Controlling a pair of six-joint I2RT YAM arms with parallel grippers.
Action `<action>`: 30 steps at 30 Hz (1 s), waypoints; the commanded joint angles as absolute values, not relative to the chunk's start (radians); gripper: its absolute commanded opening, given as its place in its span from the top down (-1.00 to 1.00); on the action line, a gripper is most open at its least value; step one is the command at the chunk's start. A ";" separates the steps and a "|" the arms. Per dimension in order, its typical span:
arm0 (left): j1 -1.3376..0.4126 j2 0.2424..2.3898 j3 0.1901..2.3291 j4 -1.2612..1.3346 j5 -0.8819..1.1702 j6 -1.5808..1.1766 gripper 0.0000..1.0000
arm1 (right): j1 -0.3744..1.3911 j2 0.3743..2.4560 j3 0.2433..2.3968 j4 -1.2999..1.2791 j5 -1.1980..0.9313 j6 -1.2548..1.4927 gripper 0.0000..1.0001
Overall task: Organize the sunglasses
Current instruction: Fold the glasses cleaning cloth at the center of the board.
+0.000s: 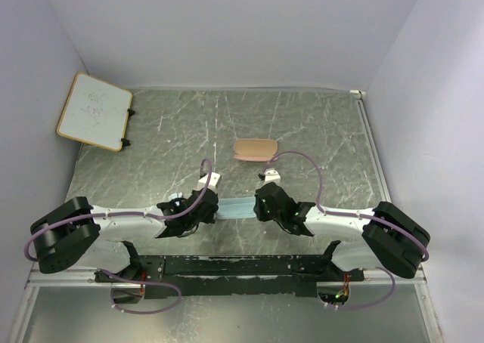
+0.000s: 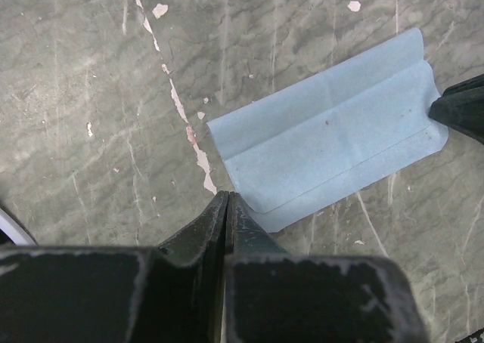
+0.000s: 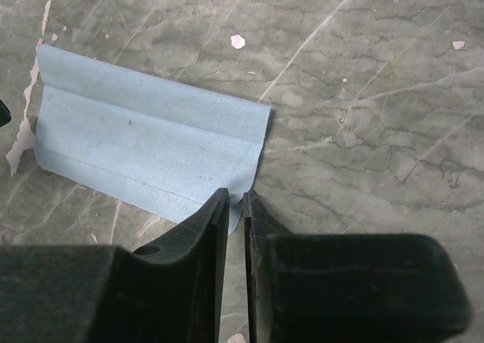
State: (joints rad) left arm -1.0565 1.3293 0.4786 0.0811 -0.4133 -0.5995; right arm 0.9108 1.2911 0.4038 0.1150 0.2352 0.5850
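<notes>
A light blue-grey folded cloth (image 1: 236,208) lies flat on the marbled table between my two grippers. Sunglasses show partly behind my left gripper. My left gripper (image 2: 227,196) is shut with nothing between its fingers, its tips resting on the table just off the cloth (image 2: 333,143)'s near corner. My right gripper (image 3: 236,196) stands at the opposite end, its jaws drawn to a narrow slit over the cloth (image 3: 144,143)'s corner, whose edge curls up into the slit. A tan-pink oblong case (image 1: 255,149) sits open farther back.
A small whiteboard (image 1: 94,110) leans at the back left corner. White walls close the table on three sides. A black rail (image 1: 234,266) with both arm bases runs along the near edge. Chipped pale flecks (image 2: 198,150) mark the table surface.
</notes>
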 commanded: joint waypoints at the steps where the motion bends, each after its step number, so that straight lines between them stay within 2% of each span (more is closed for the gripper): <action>1: -1.054 1.334 0.493 0.115 -0.394 -0.604 0.80 | 0.907 1.279 0.408 0.130 0.257 0.592 0.71; 6: -1.054 1.328 0.489 0.113 -0.395 -0.605 0.79 | 0.907 1.287 0.408 0.138 0.258 0.593 0.72; 19: -1.054 1.337 0.487 0.120 -0.390 -0.606 0.79 | 0.907 1.282 0.420 0.129 0.253 0.587 1.00; 30: -1.054 1.345 0.492 0.127 -0.385 -0.600 0.79 | 0.910 1.254 0.438 0.094 0.254 0.578 1.00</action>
State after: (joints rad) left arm -1.0565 1.3392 0.4786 0.0891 -0.3985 -0.6025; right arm 0.9108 1.2747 0.4099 0.1051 0.2390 0.5858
